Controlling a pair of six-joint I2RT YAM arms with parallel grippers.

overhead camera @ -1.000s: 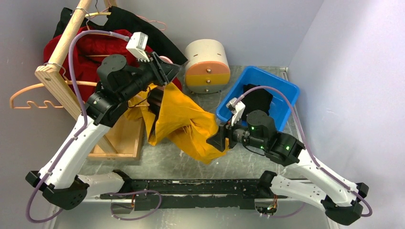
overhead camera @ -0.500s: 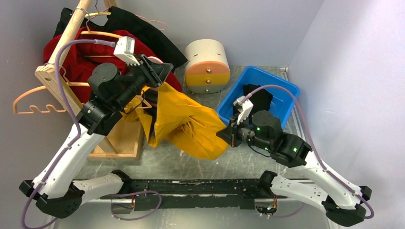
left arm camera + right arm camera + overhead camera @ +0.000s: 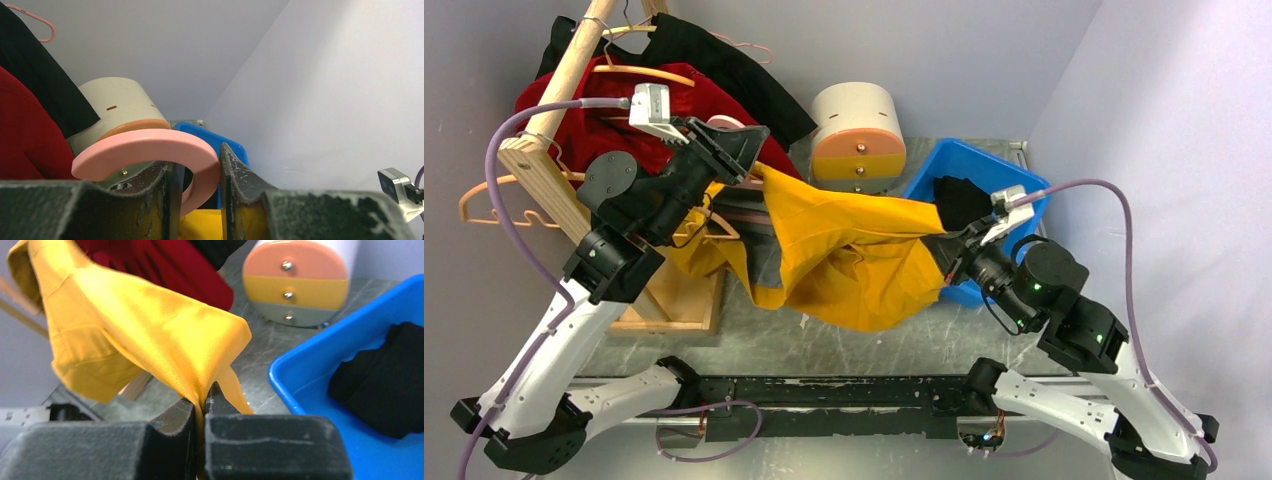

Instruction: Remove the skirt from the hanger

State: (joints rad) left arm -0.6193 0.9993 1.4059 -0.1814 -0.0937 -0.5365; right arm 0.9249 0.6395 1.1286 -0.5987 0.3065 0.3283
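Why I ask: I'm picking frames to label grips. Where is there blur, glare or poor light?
Top view: evenly lit, sharp, no glare, and the skirt reads clearly. Left wrist: the hanger hook is crisp, while the near fingers are dark and grainy. Right wrist: the skirt weave is sharp at the pinch, and the pads in front are blurred.

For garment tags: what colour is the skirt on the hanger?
The skirt is mustard yellow, clearest in the right wrist view.

One yellow skirt (image 3: 844, 250), one red garment (image 3: 574, 120), two black garments (image 3: 724, 55). One wooden rack (image 3: 561, 80), one blue bin (image 3: 984, 162), one round drawer unit (image 3: 856, 120) with three knobs (image 3: 288, 295). One thick pink hanger (image 3: 150, 145); the other hangers (image 3: 484, 205) number at least two.
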